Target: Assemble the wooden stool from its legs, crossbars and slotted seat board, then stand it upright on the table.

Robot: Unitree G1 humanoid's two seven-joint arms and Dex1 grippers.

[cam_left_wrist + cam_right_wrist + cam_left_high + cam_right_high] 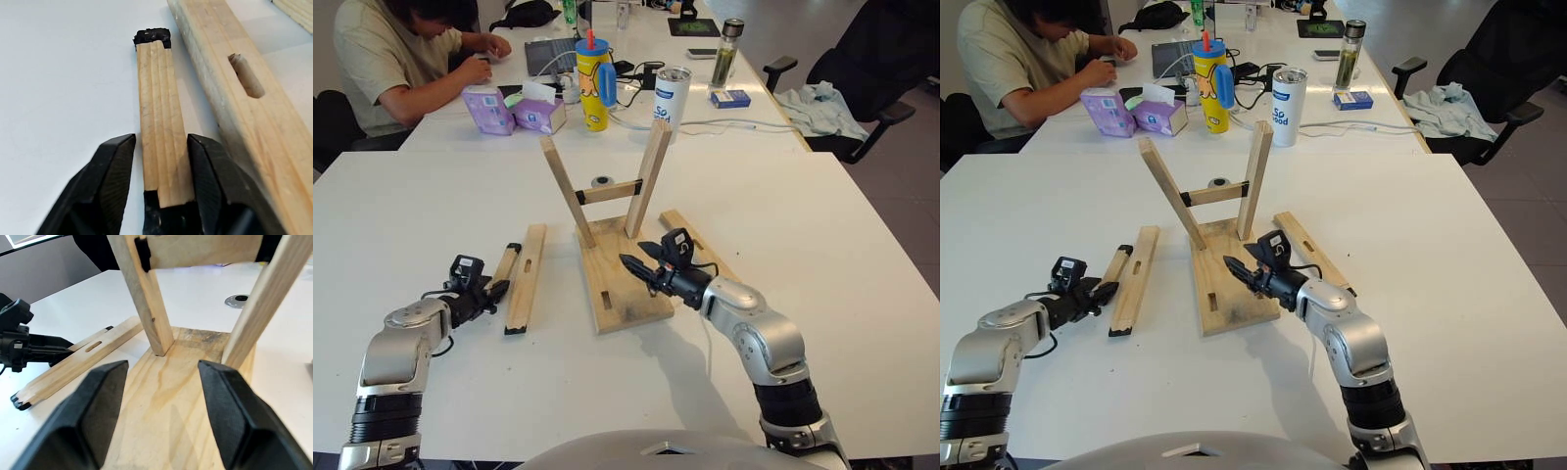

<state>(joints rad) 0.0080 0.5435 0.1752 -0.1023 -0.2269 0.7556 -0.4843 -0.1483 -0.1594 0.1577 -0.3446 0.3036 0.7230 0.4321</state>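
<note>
My left claw released, fingers straddling a crossbar flat on the worktop, slotted leg just beside, my right claw released above the seat board, two legs standing slotted into it just ahead

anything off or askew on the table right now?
Nothing spilled or broken. It's only half built: seat board lies flat with two legs and a crossbar fitted, the legs splaying apart upward. Two more legs and a second crossbar lie loose beside it.
</note>
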